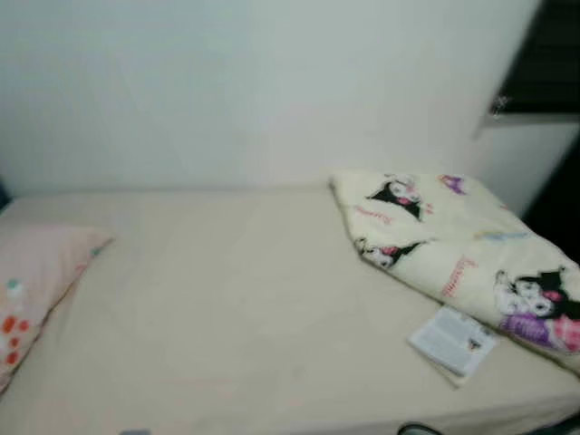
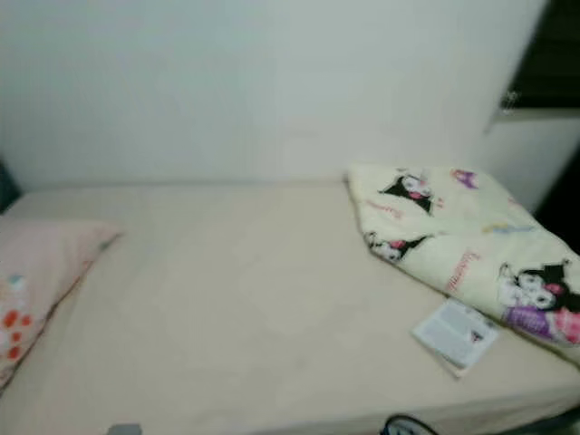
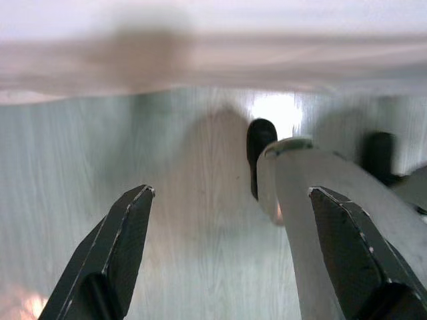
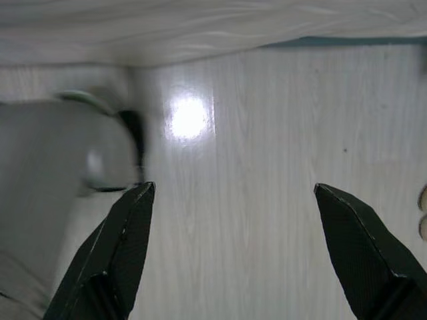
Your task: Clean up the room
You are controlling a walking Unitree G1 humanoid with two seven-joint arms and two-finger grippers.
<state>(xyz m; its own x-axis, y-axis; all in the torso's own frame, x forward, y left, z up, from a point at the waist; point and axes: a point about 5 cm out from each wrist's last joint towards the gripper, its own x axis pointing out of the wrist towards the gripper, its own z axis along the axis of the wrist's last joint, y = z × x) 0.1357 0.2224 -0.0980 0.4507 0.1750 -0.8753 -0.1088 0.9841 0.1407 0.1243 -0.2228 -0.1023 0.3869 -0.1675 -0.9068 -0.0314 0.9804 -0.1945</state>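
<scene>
Black fingers of the left gripper (image 3: pixel 227 260) and right gripper (image 4: pixel 233 253) hang spread over pale wood floor (image 4: pixel 267 167). Beyond, the cream bed (image 1: pixel 236 299) holds a pink pillow (image 1: pixel 36 281) left, a folded cartoon blanket (image 1: pixel 453 236) right, and a booklet (image 1: pixel 451 341) at its near edge.

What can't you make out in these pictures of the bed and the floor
- Booklet text: too small and blurred, eye views.
- Pillow: cut off by the left edge.
- Blanket: runs past the right edge.
- Dark object at the bed's near edge: cut off at the bottom, unidentifiable.
</scene>
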